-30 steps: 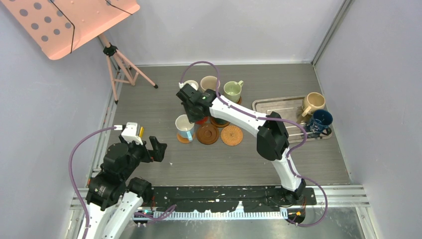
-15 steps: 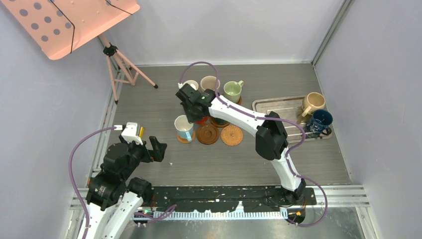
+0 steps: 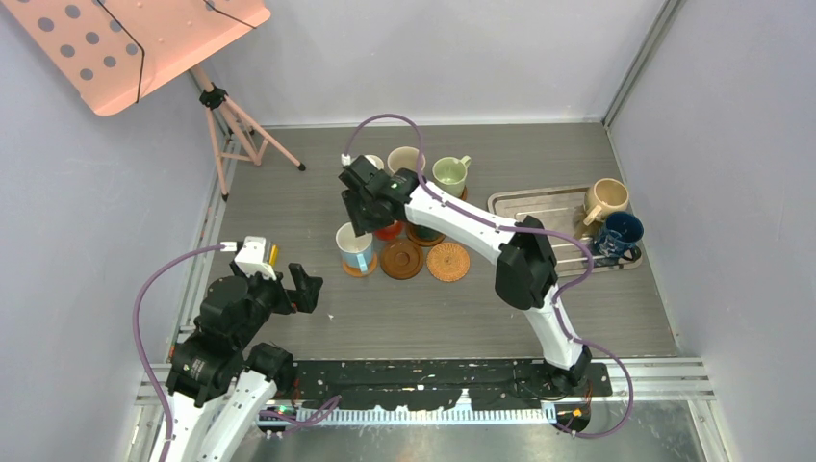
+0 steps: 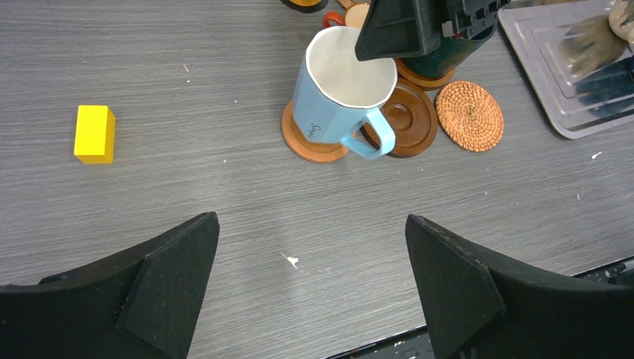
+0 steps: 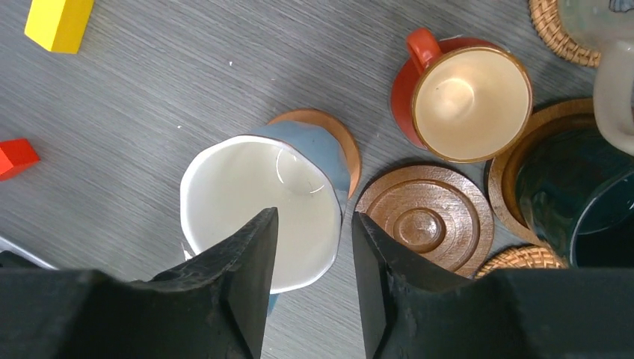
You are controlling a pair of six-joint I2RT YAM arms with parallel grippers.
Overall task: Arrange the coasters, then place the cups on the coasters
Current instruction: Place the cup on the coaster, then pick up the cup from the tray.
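Cup (image 4: 340, 90), 1, blue-white, on 1 tan coaster (image 4: 306, 146); 2 bare coasters (image 4: 404, 120) beside; left gripper (image 4: 310, 219), right gripper (image 5: 312, 217) spread

pale walls (image 3: 433, 58), grey tabletop (image 3: 289, 207), pink tripod stand (image 3: 188, 38)

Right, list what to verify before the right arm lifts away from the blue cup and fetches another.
1. Blue cup upright on its orange-tan coaster: ok.
2. Cup centred on that coaster: cannot tell.
3. Right end effector, jaws apart with the rim not pinched: ok.
4. Ringed wooden coaster bare for another cup: ok.
5. Wicker coaster bare: ok.
6. Left end effector open, holding nothing: ok.
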